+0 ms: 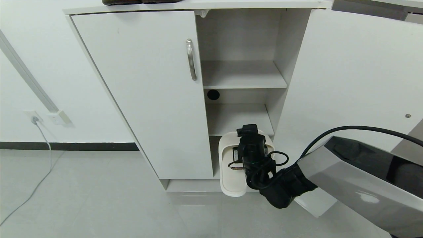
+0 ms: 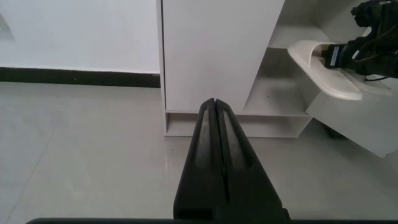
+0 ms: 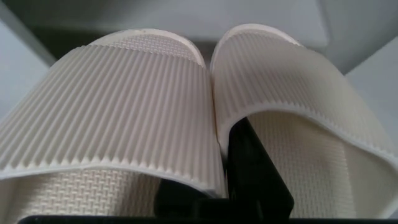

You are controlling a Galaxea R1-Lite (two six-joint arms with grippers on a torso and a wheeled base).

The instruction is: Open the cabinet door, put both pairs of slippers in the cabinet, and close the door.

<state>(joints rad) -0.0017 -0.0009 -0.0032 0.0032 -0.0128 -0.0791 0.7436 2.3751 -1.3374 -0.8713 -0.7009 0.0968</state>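
A pair of cream ribbed slippers (image 1: 231, 180) hangs at the mouth of the cabinet's bottom compartment, toes pointing in and heels sticking out over the floor. My right gripper (image 1: 248, 145) is shut on the slippers, with one black finger (image 3: 252, 171) tucked under each strap where the two slippers (image 3: 186, 106) press side by side. The white cabinet (image 1: 148, 99) has its left door closed and its right door (image 1: 347, 82) swung wide open. My left gripper (image 2: 214, 109) is shut on nothing, low over the floor in front of the cabinet, with the slippers (image 2: 323, 68) off to one side.
Two bare shelves (image 1: 241, 74) (image 1: 238, 119) sit above the bottom compartment. A metal handle (image 1: 191, 59) is on the closed left door. A dark flat thing (image 1: 138, 1) lies on the cabinet top. A wall socket with a cable (image 1: 33, 117) is at the left; grey floor (image 1: 99, 205) lies in front.
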